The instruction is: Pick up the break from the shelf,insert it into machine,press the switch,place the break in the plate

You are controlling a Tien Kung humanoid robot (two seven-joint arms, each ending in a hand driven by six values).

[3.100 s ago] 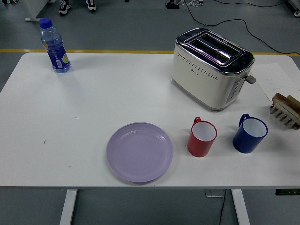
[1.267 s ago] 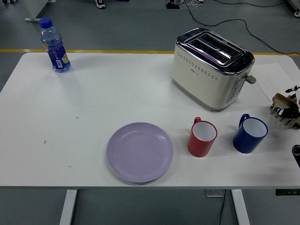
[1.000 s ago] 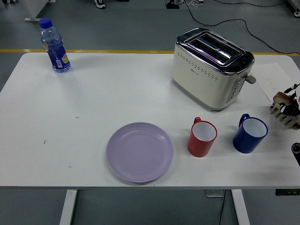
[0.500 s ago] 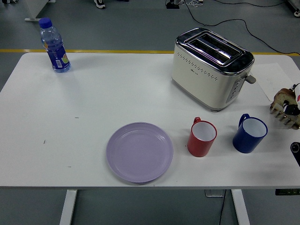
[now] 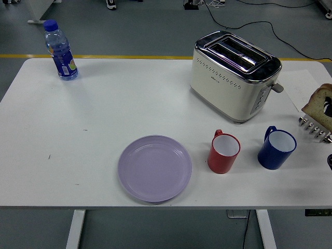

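Note:
A slice of bread (image 5: 316, 102) hangs tilted at the far right edge, just above the metal rack (image 5: 313, 127) with its row of prongs. My right hand (image 5: 327, 107) is almost wholly cut off by the picture's edge; a dark finger lies against the slice, holding it. The cream and chrome toaster (image 5: 233, 75) stands at the back right with both slots empty and its lever (image 5: 278, 87) facing the rack. The lilac plate (image 5: 154, 167) lies empty near the front middle. My left arm is out of view.
A red mug (image 5: 224, 152) and a blue mug (image 5: 277, 148) stand side by side between the plate and the rack, in front of the toaster. A blue water bottle (image 5: 60, 50) stands at the back left corner. Cables lie on the floor behind the table.
My right hand came in from the right edge to the rack and took hold of the bread. The slice has risen out of the prongs and now sits higher.

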